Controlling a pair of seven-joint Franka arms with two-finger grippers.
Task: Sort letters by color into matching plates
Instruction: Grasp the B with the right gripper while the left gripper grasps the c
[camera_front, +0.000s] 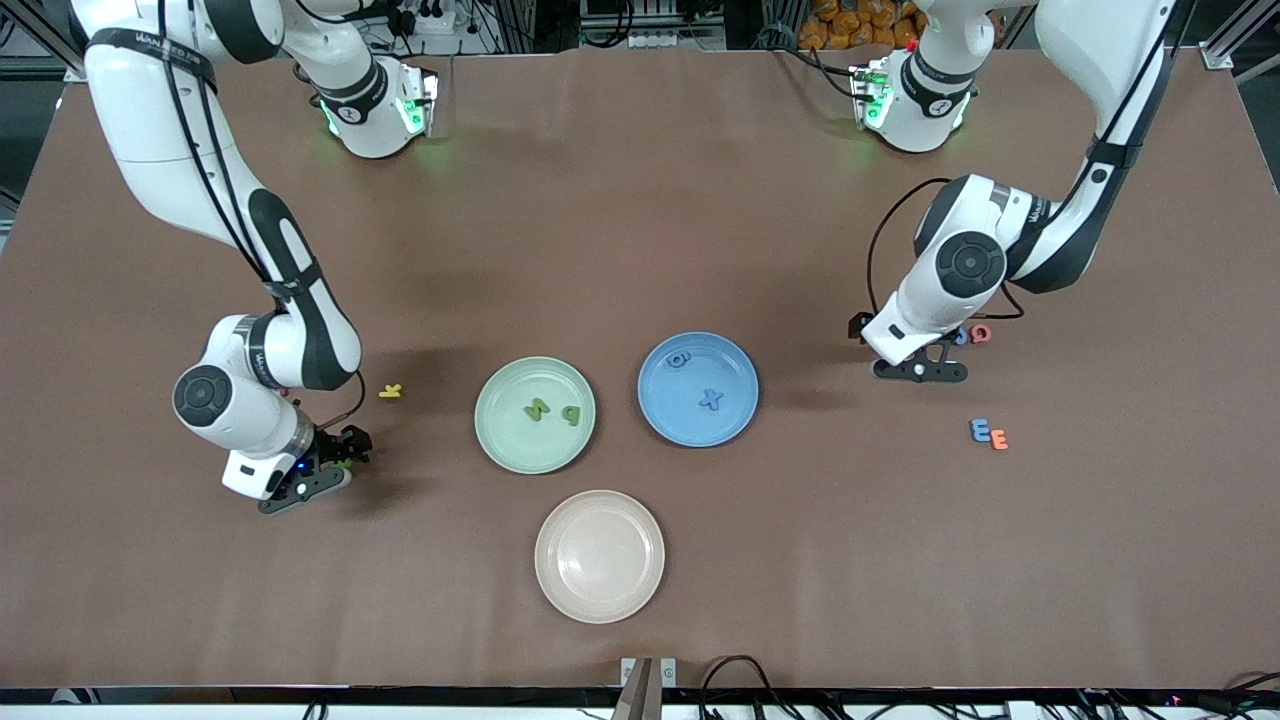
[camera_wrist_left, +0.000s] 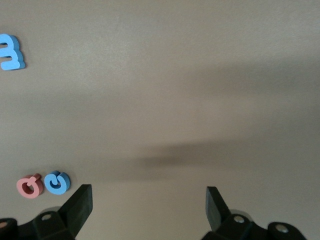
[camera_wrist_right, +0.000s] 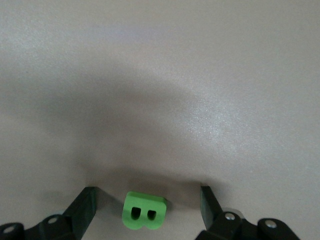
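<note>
Right gripper (camera_wrist_right: 145, 200) sat low on the table, jaws wide and straddling an ungrasped chunky green foam letter B (camera_wrist_right: 144, 211); next: close, carry to pale mint-green round plate (camera_front: 500, 440); left gripper (camera_wrist_left: 149, 205) was moving, wide open.

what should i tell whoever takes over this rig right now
Right claw: open, down at the table around a green B, not yet closed.
Left claw: open, empty, over bare table beside a blue letter and a red one.
Done: two green letters in the green plate, two blue letters in the blue plate.
Left: green B, blue letter by the left claw, blue E.
</note>
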